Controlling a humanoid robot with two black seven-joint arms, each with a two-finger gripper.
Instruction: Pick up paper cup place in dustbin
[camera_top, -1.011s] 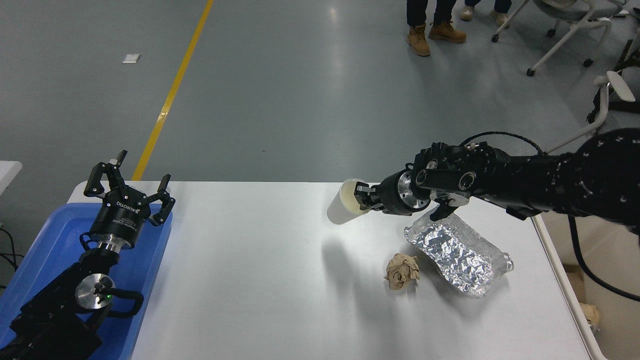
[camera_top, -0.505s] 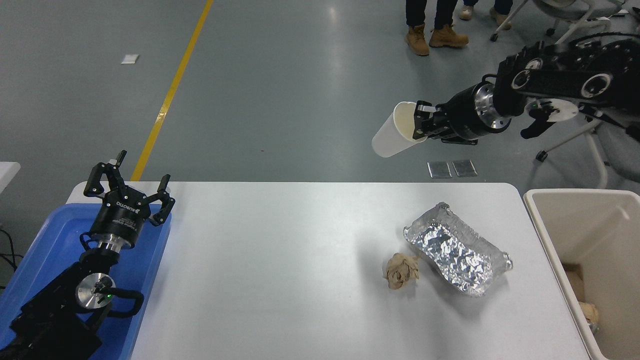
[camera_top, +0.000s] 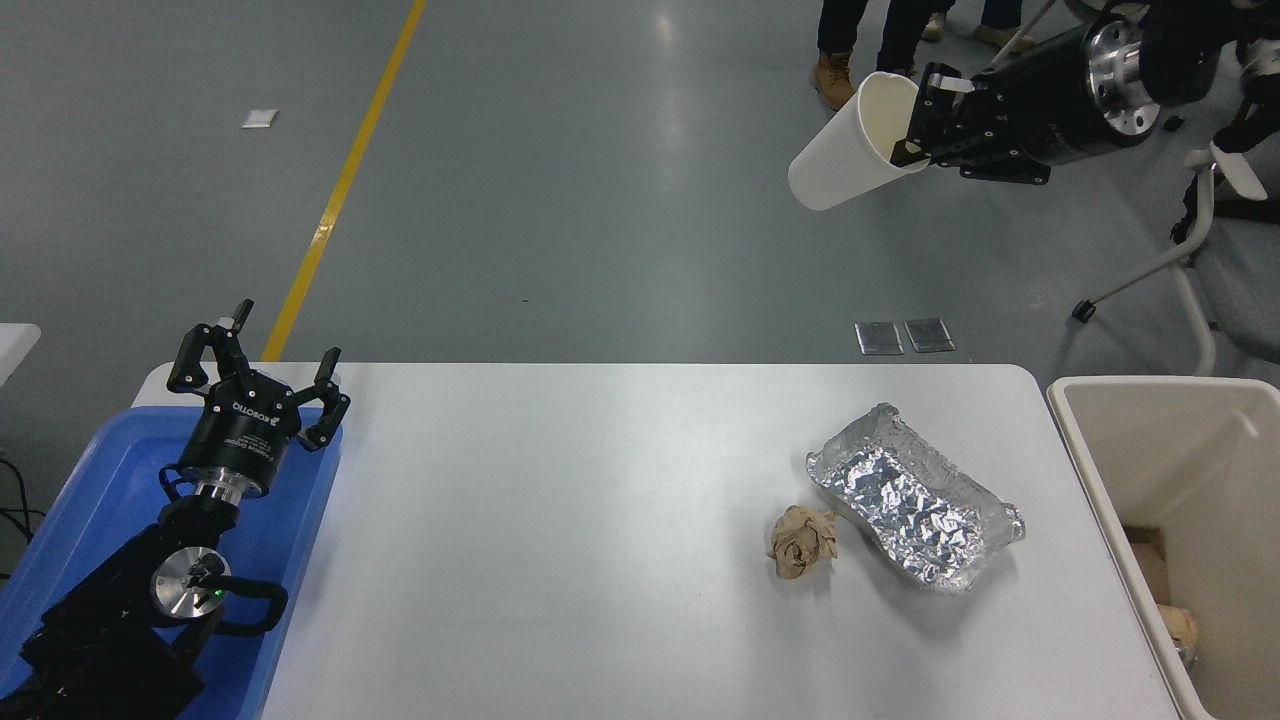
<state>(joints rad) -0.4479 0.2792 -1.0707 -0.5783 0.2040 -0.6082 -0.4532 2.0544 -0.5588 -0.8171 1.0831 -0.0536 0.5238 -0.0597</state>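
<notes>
The right gripper (camera_top: 922, 118), black and mounted on a silver wrist ring, reaches in from the upper right edge and is pinched onto the rim of the small white tapered paper cup (camera_top: 850, 148), one finger inside the mouth and one outside. The cup hangs in the air, tilted, its closed base pointing down and to the left of the gripper, its off-white inside turned toward the gripper. It is held well above and beyond the far edge of the white table (camera_top: 560, 540), with grey floor behind it.

Far below the gripper and a little to its right stands the large cream-beige rectangular plastic dustbin (camera_top: 1085, 455), against the table's right edge; brown scraps lie at its bottom. The cup is well apart from it and not over its opening.

Below the gripper, on the table, lies a crinkled silver foil tray (camera_top: 915, 500), and just beside the tray's left side a crumpled brown paper ball (camera_top: 802, 541), close to it; whether they touch cannot be told.

Just past the gripper, at the top edge, are a person's legs and a tan boot (camera_top: 833, 80).

Far to the lower left, the left gripper (camera_top: 258, 372) is parked over a blue plastic tray (camera_top: 90, 500) with its fingers spread and nothing between them
</notes>
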